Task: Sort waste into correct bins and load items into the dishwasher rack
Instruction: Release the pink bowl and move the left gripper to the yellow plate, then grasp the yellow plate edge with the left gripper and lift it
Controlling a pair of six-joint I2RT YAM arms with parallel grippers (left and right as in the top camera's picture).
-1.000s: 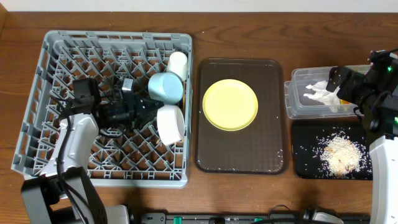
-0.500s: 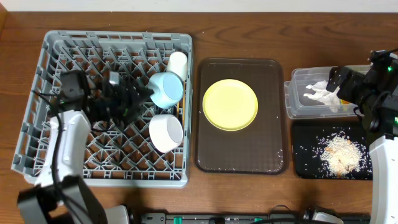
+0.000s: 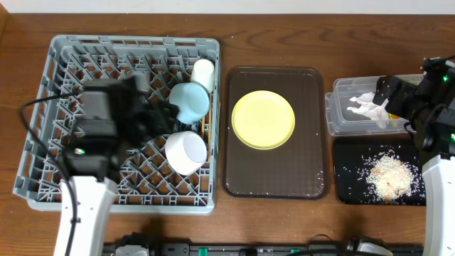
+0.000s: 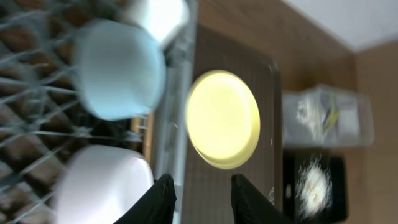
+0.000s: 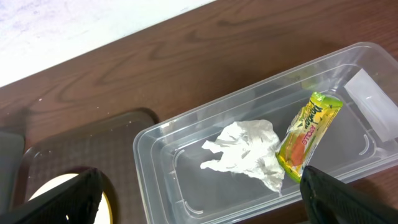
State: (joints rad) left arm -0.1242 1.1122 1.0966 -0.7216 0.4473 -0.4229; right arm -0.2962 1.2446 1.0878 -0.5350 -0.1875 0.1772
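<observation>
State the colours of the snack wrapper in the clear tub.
The snack wrapper is yellow, orange and green; right wrist view.

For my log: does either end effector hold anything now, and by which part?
Nothing is held: left end effector and right end effector are both open, empty.

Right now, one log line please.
left gripper open over dishwasher rack | right gripper open over clear tub | yellow plate on brown tray | blue bowl racked | napkin, snack wrapper in tub
</observation>
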